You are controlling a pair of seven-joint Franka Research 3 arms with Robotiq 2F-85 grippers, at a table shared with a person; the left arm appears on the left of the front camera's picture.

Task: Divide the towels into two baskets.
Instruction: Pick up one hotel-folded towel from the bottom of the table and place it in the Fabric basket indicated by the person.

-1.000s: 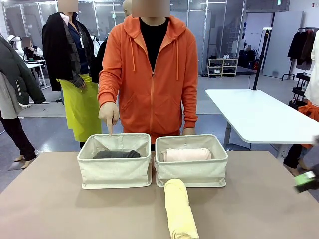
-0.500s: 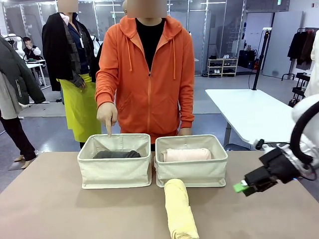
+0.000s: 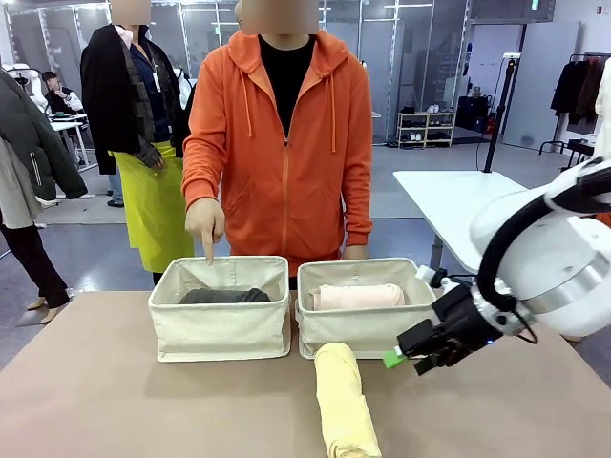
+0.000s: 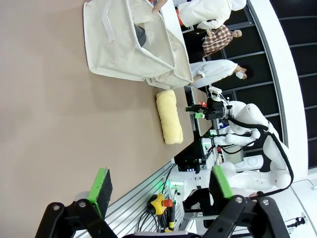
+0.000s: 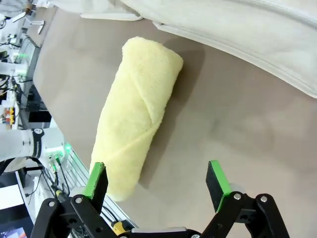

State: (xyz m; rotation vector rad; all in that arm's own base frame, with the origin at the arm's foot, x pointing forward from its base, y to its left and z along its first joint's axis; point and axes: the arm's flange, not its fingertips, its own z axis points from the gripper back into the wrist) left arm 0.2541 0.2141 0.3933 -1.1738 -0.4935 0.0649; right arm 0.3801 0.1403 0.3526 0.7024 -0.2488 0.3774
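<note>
Setting: brown tabletop (image 3: pixel 115 391) in a busy workroom, a person in an orange hoodie (image 3: pixel 282 153) at its far side.
Baskets: two cream canvas bins side by side; left basket (image 3: pixel 221 329) holds a dark grey rolled towel (image 3: pixel 224 297), right basket (image 3: pixel 368 329) a pale pink one (image 3: pixel 358 297).
Loose towel: pale yellow terry roll (image 3: pixel 345 401) lies near, in front of the right basket.
Change: right gripper (image 3: pixel 409 350) has swung in from the right within a second (jaws spread, empty), now just beside the roll.
Left gripper (image 4: pixel 158 186): spread, empty.
Person's hand (image 3: pixel 206 221): points into the left basket, likely the yellow roll's destination.
</note>
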